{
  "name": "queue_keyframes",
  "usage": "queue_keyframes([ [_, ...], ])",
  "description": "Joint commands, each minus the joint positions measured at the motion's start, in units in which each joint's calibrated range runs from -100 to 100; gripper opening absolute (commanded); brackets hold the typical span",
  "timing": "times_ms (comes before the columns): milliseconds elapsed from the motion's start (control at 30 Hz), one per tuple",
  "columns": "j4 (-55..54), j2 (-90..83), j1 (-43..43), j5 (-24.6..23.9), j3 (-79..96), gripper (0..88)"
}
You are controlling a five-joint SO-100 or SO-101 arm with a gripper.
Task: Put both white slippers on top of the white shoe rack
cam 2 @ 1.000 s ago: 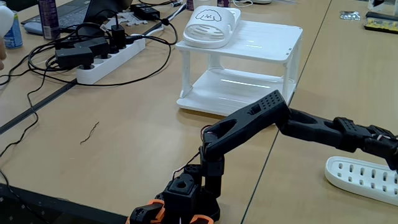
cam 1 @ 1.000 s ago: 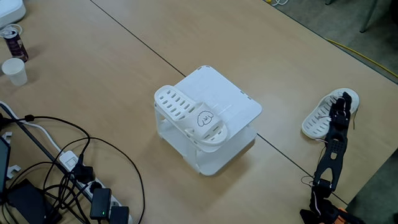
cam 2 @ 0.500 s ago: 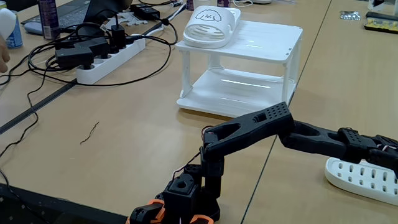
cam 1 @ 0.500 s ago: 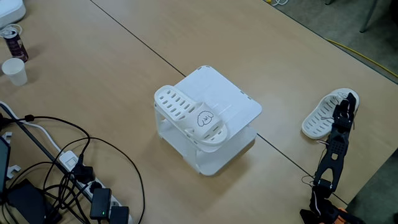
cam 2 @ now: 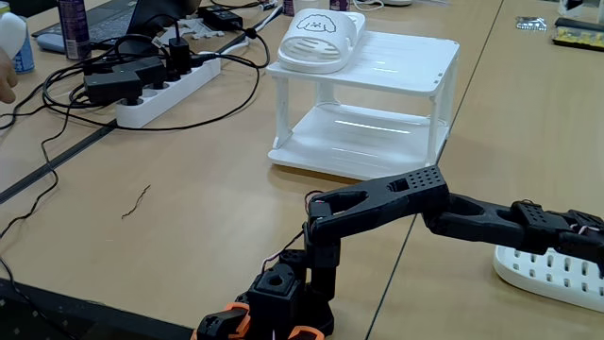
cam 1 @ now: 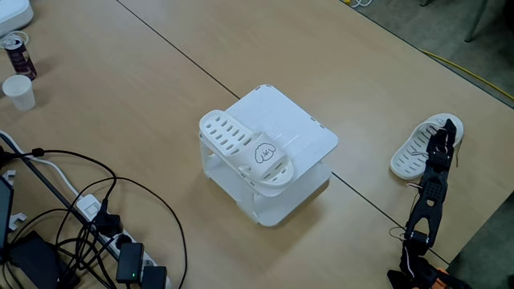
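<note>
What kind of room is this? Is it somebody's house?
Probably an office or lab, not a house. Big wooden work tables are pushed together, a power strip with tangled cables lies on one, and a small black robot arm works by a white shoe rack.

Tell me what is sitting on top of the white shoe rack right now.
One white slipper lies on the white shoe rack, along one edge of its top shelf, cloud face showing. The rest of the shelf is bare. The slipper covers the shelf beneath it.

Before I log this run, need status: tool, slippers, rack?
Tool down over second slipper on table, grip unclear. First slipper already on rack. Path to rack open.
</note>
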Motion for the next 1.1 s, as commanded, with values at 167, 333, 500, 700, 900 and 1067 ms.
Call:
queue_keyframes([
  [167,-0.5,-1.6,-0.5,0.5,-4.9,0.8],
  [333,-0.6,-2.4,-0.6,0.5,-6.2,0.8],
  [500,0.0,-2.3,-1.4,0.5,-12.4,0.8],
  [700,6.5,-2.6,-2.7,0.5,-20.3,0.8],
  [900,21.0,-5.7,-4.1,0.5,-28.5,0.8],
  [1067,25.8,-9.7,-4.3,0.5,-30.1,0.8],
])
